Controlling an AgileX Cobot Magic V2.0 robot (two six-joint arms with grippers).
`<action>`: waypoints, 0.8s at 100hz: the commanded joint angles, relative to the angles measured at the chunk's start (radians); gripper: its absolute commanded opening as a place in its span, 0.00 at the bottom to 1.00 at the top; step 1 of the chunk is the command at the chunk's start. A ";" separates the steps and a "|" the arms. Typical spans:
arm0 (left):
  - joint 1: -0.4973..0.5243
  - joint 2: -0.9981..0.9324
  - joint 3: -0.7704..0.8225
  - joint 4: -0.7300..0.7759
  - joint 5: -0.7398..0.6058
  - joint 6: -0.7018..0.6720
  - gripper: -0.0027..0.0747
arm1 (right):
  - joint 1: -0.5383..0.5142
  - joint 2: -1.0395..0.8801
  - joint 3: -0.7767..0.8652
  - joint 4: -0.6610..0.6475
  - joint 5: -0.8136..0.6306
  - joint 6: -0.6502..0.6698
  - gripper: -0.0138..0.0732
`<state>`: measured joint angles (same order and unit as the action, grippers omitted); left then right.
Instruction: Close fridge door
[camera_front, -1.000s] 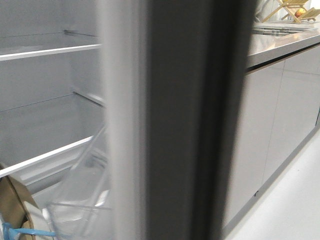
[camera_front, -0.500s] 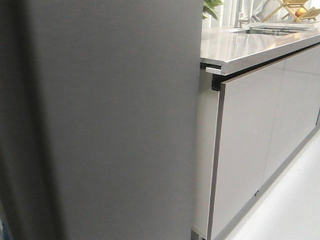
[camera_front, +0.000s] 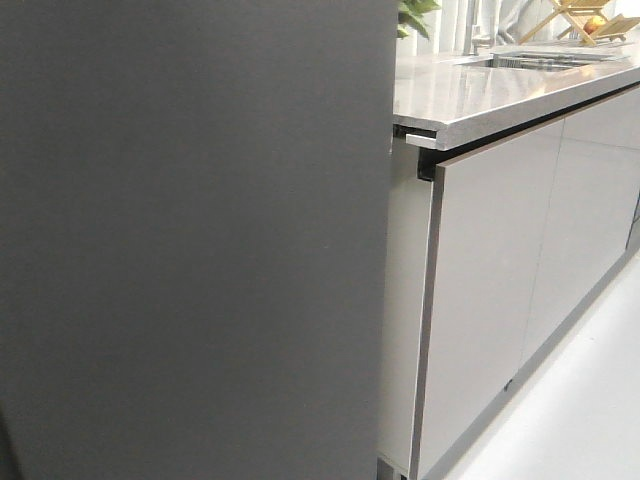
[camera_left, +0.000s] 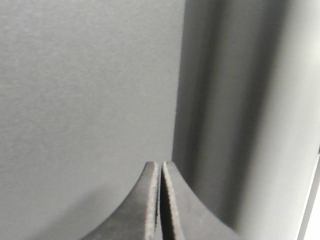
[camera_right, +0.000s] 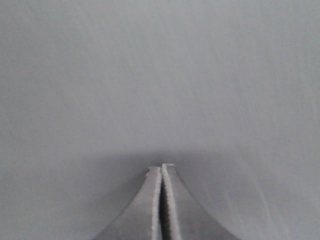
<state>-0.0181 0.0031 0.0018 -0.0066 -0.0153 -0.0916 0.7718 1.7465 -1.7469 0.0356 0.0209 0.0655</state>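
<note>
The fridge door (camera_front: 190, 240) fills the left two thirds of the front view as a flat matte dark grey face; its inner lining and bins are hidden. No gripper shows in the front view. In the left wrist view my left gripper (camera_left: 160, 164) is shut and empty, its tips close to the grey door face (camera_left: 85, 85) near a vertical edge. In the right wrist view my right gripper (camera_right: 161, 167) is shut and empty, its tips right at the plain grey door surface (camera_right: 160, 75).
To the right of the door stands a run of glossy light-grey cabinet doors (camera_front: 490, 290) under a steel counter (camera_front: 500, 95) with a sink (camera_front: 545, 60), a plant and a wooden rack (camera_front: 585, 20) at the far end. Pale floor (camera_front: 580, 410) lies at lower right.
The door has swung across the view: a second ago the open fridge interior with shelves and the door's edge showed, now only the door's grey outer face shows.
</note>
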 joint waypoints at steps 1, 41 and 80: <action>-0.008 0.019 0.028 -0.002 -0.077 -0.004 0.01 | -0.012 -0.007 -0.043 -0.011 -0.088 0.000 0.07; -0.006 0.019 0.028 -0.002 -0.077 -0.004 0.01 | -0.097 -0.023 -0.037 -0.015 -0.037 -0.015 0.07; -0.006 0.019 0.028 -0.002 -0.077 -0.004 0.01 | -0.282 -0.372 0.403 -0.012 -0.197 -0.038 0.07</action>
<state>-0.0181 0.0031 0.0018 -0.0066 -0.0153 -0.0916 0.5387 1.5019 -1.4317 0.0177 -0.0465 0.0402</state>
